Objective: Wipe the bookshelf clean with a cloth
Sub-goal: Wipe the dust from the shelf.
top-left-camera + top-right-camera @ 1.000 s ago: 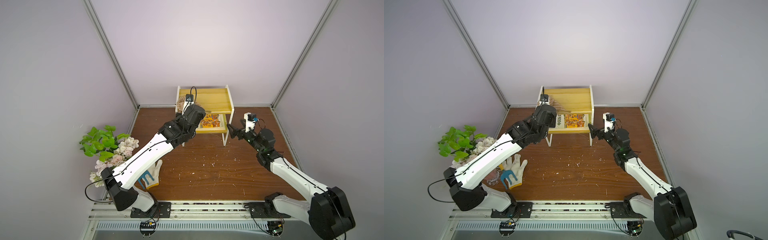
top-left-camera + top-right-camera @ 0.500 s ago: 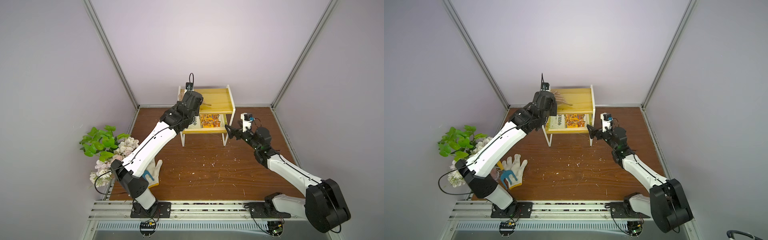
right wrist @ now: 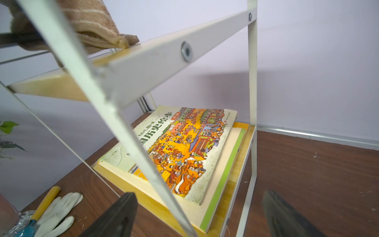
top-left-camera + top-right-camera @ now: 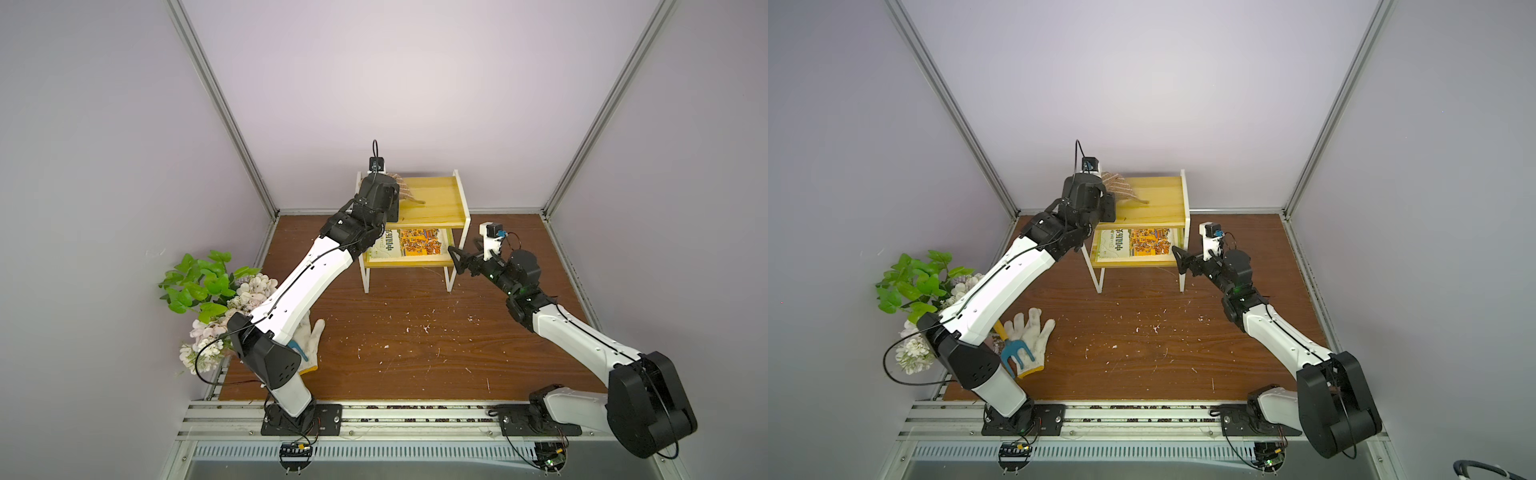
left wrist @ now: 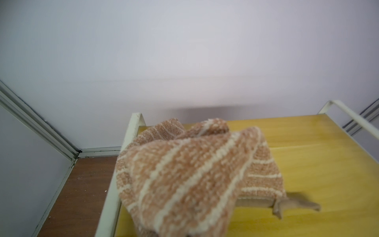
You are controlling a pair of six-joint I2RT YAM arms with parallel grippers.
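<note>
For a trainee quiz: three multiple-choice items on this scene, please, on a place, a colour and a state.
1. Where is the cloth? A) bookshelf's top board B) lower board C) floor
2. Colour of the boards? A) blue B) black C) yellow
3. The right gripper is? A) shut B) open C) hidden
Key: 1A, it drapes on the top board; 2C, both boards show yellow; 3B, its fingers stand far apart.

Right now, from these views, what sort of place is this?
Probably a robot test booth, dressed like a home corner: plain walls with aluminium posts, left arm and right arm bolted to a base rail, a small bookshelf and a flower bunch.
</note>
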